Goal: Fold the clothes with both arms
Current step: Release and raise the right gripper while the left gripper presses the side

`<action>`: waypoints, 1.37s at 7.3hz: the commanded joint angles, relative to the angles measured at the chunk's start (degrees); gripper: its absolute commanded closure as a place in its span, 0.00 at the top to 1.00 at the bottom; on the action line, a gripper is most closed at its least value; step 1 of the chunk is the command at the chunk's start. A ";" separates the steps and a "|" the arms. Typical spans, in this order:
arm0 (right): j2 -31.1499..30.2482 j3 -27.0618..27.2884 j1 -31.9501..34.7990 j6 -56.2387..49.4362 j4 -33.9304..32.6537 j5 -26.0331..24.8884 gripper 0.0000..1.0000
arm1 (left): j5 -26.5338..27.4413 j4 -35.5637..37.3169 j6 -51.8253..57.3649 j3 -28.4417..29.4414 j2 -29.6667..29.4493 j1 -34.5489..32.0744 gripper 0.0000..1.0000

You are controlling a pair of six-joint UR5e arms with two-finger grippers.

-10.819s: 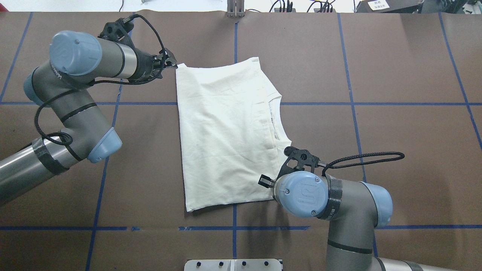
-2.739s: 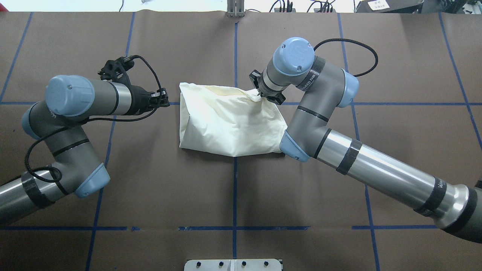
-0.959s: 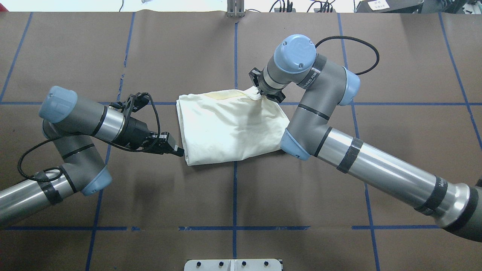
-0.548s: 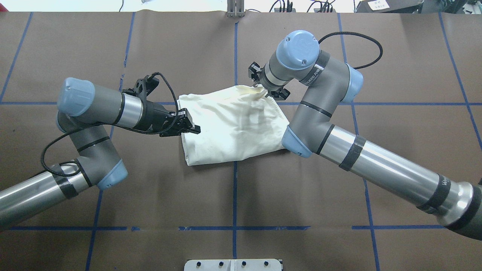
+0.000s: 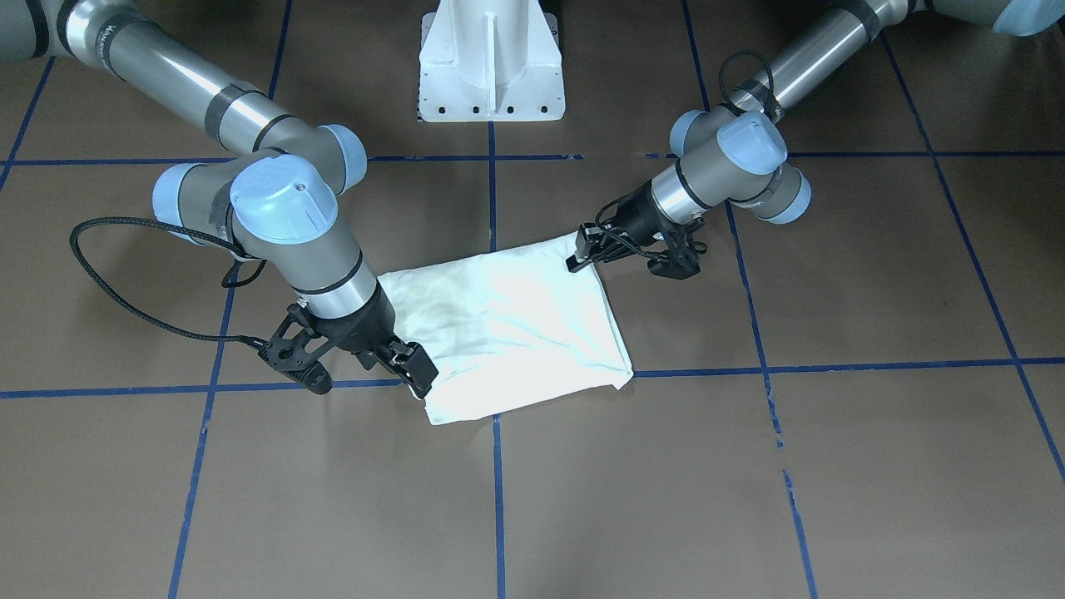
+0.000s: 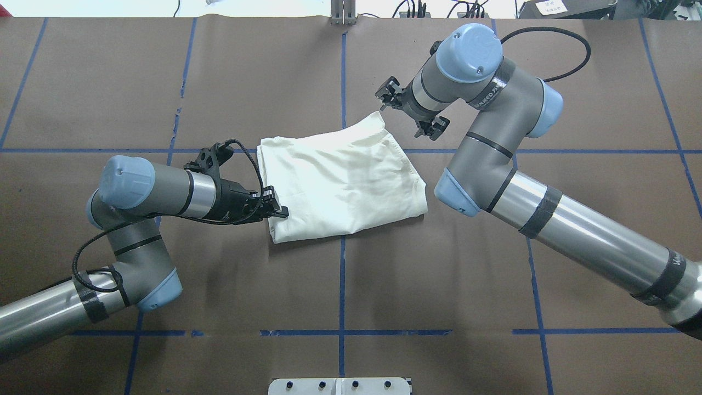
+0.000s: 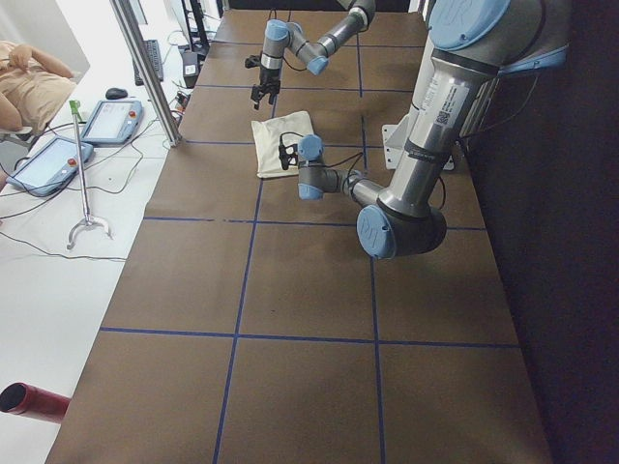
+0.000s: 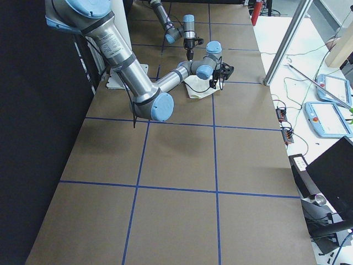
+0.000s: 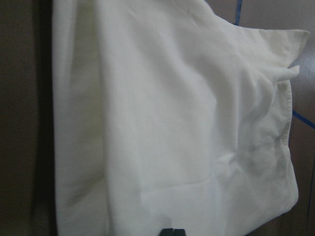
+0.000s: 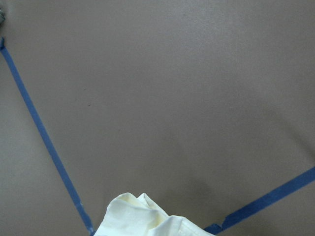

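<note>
Cream shirt (image 6: pixel 343 184), folded plain side up, lies in the middle of the brown bench (image 6: pixel 493 263), nearer its far edge.
Left gripper (image 6: pixel 277 206) sits at the shirt's edge facing the bench's left end, closed. Right gripper (image 5: pixel 413 370) hangs just beside the shirt's far corner, jaws apart, holding nothing.

T-shirt (image 6: pixel 343 184) flat on table (image 6: pixel 219 285)

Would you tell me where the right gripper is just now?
In the overhead view, the right gripper hovers just beyond the far right corner of the shirt, clear of it.
</note>
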 commanded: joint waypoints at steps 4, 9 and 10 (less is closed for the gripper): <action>-2.41 4.00 1.46 -0.24 -0.59 2.09 1.00 | -0.14 3.99 0.13 -7.89 4.07 -0.88 0.00; -4.18 5.77 2.43 -0.33 -0.42 4.21 1.00 | 10.91 22.75 0.04 -9.07 -3.42 6.57 0.00; -4.18 5.86 2.43 -0.33 -0.42 4.21 1.00 | 11.46 22.92 0.13 -9.33 -3.24 6.76 0.00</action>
